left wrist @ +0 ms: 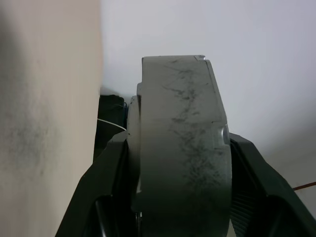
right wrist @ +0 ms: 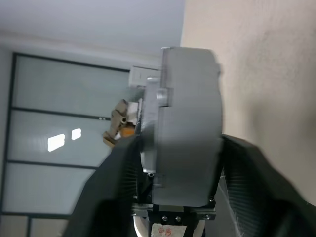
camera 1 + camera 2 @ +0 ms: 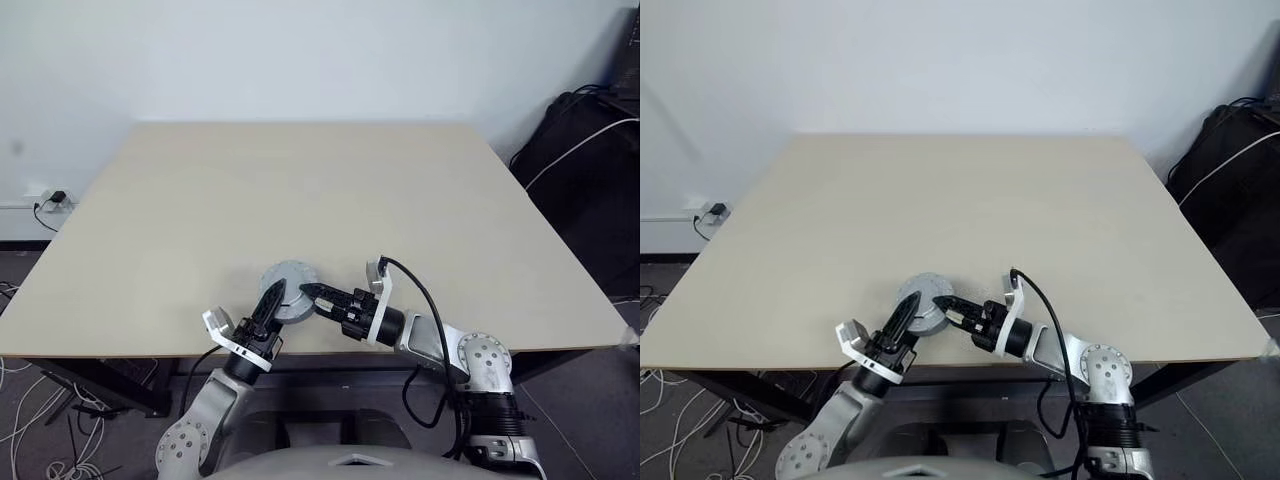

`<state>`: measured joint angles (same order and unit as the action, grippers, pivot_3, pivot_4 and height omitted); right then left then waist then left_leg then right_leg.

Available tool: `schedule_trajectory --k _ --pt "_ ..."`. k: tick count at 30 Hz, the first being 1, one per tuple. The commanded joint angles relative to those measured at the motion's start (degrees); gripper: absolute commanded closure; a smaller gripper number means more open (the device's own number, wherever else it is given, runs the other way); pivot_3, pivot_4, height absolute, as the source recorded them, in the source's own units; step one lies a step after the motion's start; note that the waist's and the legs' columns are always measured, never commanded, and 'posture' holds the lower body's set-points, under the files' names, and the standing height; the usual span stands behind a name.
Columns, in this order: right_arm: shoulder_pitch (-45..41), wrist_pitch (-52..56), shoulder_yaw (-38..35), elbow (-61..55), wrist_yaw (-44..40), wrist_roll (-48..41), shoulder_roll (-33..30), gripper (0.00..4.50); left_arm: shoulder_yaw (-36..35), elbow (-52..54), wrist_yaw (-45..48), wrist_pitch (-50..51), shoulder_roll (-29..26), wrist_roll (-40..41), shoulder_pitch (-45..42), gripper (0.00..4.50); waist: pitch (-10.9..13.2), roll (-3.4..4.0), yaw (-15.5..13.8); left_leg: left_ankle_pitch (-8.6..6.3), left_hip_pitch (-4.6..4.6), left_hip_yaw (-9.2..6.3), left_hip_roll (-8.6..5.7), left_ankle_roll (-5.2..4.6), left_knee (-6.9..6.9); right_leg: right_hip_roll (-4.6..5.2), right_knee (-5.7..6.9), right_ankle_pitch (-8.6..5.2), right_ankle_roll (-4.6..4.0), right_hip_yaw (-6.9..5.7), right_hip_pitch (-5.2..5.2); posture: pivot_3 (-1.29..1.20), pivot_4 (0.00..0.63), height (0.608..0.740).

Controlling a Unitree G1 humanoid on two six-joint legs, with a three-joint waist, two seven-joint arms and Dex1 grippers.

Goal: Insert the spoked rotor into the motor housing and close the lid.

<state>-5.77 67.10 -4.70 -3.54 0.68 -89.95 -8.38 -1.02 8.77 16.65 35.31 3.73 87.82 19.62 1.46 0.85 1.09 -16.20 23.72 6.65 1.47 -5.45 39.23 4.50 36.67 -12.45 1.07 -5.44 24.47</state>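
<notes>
Grey assembly: I see round silver-grey metal lid seated on housing, closed, above beige tabletop.
Fingers: left gripper clasps it; right gripper is opening to let go.

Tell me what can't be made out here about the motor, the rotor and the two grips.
- Spoked rotor: nowhere to be seen; the closed grey assembly would hide its inside.
- Copper windings: hidden, head views show the lid from above.
- Seam of lid and housing: wrist views show the rim edge-on, fit unclear.
- Left gripper and right gripper: contact too small to judge in head views.

A plain beige table lies beneath a round grey motor assembly near its front edge.
</notes>
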Motion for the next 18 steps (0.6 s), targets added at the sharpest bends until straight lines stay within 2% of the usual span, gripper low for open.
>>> schedule_trajectory --k 1,3,6,9,12,18 --pt "-0.97 -1.53 -0.79 -3.55 -2.18 -0.34 -0.79 0.49 1.05 0.91 0.81 -1.04 5.57 -0.26 -1.23 2.4 0.0 -0.01 -0.01 0.0 0.0 0.0 0.0 0.0 0.0 0.0 0.0 0.0 0.0 0.0 0.0 0.0 0.0 0.74" --pt "-0.84 -1.85 -0.97 -3.95 -2.81 -0.06 -1.51 0.0 0.68 0.98 0.9 -1.88 5.63 -0.82 -1.34 2.4 0.0 -0.01 -0.06 0.0 0.0 0.0 0.0 0.0 0.0 0.0 0.0 0.0 0.0 0.0 0.01 0.0 0.0 0.74" --pt "-0.78 -4.14 -0.59 -6.72 -4.08 4.93 -3.16 0.0 -0.65 1.05 0.57 -4.58 5.91 -2.32 -2.22 2.4 0.0 -0.02 -0.21 0.0 0.0 0.0 0.0 0.0 0.0 0.0 -0.01 0.0 0.0 0.0 0.01 0.0 0.0 0.74" --pt "-0.15 -11.65 3.46 -13.45 -7.59 19.38 -5.99 0.0 -2.49 0.85 -0.8 -8.51 6.4 -4.31 -4.24 2.4 0.01 -0.01 -0.42 -0.01 0.01 0.0 0.0 0.01 0.02 0.0 -0.01 0.0 0.0 -0.01 0.01 0.0 0.0 0.74" --pt "1.63 -22.59 10.43 -18.8 -14.89 35.67 -10.25 0.0 -4.05 0.33 -2.21 -11.27 6.04 -5.34 -6.98 2.4 -0.01 -0.07 -0.5 -0.01 0.01 0.0 0.0 0.02 0.04 -0.03 -0.01 -0.01 0.01 -0.03 0.01 0.0 0.0 0.74" --pt "4.41 -42.95 20.02 -17.98 -19.33 62.02 -13.57 0.0 -8.02 -4.61 -5.47 -16.37 5.03 -7.92 -14.42 2.4 0.09 -0.3 -0.61 0.02 0.03 0.02 -0.05 0.0 0.15 -0.26 0.01 0.03 0.1 -0.06 -0.08 0.0 0.0 0.74"
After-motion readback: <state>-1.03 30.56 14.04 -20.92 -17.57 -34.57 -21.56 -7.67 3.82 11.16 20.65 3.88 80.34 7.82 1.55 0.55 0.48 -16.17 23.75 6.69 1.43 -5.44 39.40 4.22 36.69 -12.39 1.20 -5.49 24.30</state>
